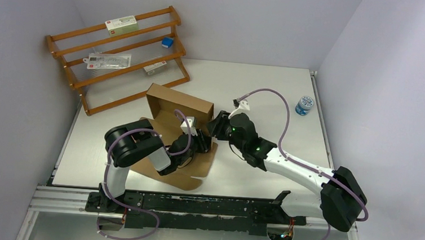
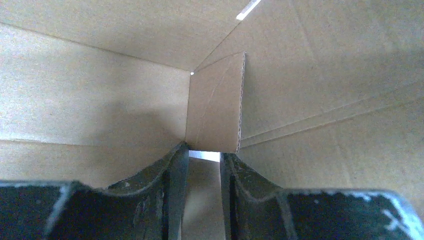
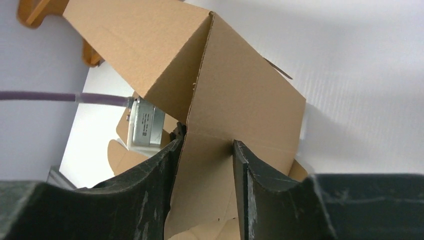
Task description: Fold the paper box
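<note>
no legible text — labels (image 1: 120, 23) on the rack (image 1: 52, 43) too small

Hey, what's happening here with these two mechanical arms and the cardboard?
Two robot arms are folding a brown paper box on the table. Its far side stands upright while the near flaps lie flat. The left pincer, mostly shut, reaches inside the box toward a small corner flap. The right pincer, open, straddles a folded corner of the wall from outside.

Ctr: paper box (image 1: 172, 107) walls block; rt table (image 1: 280, 85) free.
</note>
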Tool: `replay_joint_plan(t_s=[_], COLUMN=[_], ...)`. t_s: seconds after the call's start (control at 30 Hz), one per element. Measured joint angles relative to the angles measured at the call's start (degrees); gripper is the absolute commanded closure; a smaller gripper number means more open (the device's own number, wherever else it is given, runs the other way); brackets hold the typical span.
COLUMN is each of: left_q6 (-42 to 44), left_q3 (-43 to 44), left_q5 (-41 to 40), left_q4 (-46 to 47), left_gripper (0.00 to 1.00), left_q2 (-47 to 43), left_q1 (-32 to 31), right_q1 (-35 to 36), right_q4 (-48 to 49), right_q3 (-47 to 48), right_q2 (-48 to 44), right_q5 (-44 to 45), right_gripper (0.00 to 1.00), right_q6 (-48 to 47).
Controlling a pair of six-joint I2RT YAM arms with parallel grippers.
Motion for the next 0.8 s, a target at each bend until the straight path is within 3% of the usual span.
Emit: replay_joint_plan(t_s=[0.8], left_q6=[1.33], left_q3=[-4.83], left_q5=[1.01], left_q4=[1.29], left_gripper=[0.58], left_q2=[-3.23], left_q1=[2.25], right_q1=[-2.12], right_q4=[19.02], right_q3=[-5.27], right_q2=[-0.42], right_q5=[-14.32], right_gripper=[0.38], right_q6=[-6.78])
